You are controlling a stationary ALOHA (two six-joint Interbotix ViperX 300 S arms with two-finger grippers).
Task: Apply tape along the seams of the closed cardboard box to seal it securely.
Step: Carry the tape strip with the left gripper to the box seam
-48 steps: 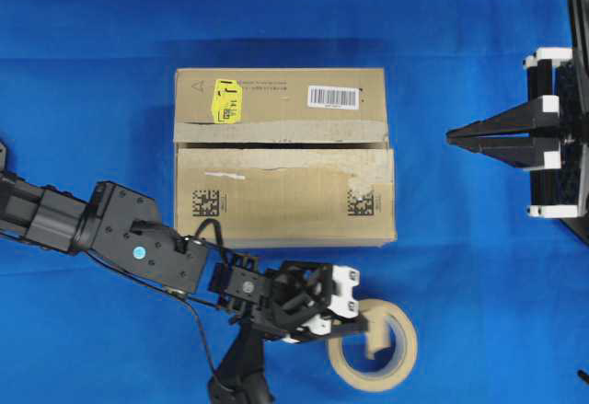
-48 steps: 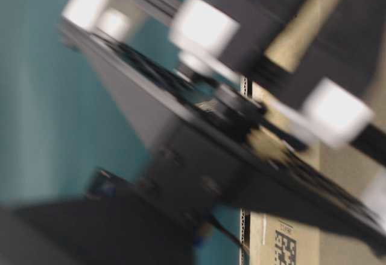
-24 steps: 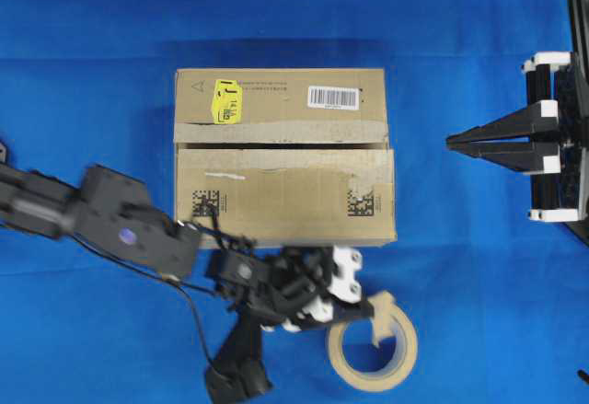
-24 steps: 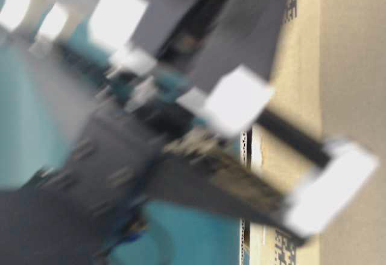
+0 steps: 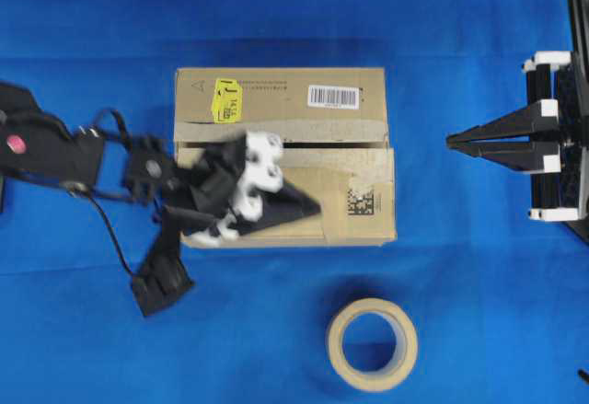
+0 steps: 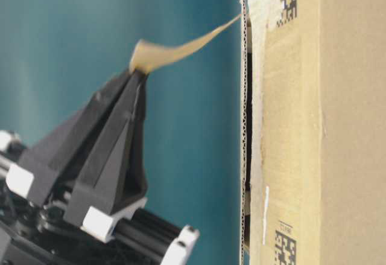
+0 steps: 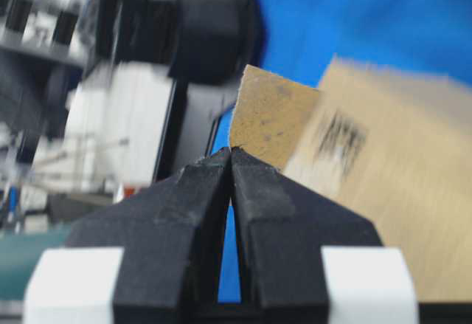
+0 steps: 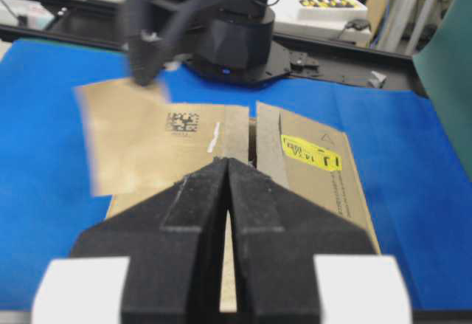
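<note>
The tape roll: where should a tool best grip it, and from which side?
Probably the ring wall, from above: the tape roll lies flat on the blue cloth, hole upward, so one finger fits inside, one outside.

From my seat the cardboard box (image 5: 285, 155) reads as matt brown corrugated board, its flutes showing along the raw flap edge, with pale torn paper roughening the seams (image 5: 331, 144) and a glossy yellow sticker (image 5: 226, 100) on the far flap. The tape (image 7: 267, 116) pinched in my left pincer (image 7: 231, 154) is thin tan film with a faint sheen, lightly speckled, and the cream tape roll (image 5: 372, 344) on the near side looks like matt crepe paper. Both pincers are matt black plastic with white blocks, right pincer (image 8: 226, 163) included, over a blue cloth-like bench (image 5: 479, 266) cover.
</note>
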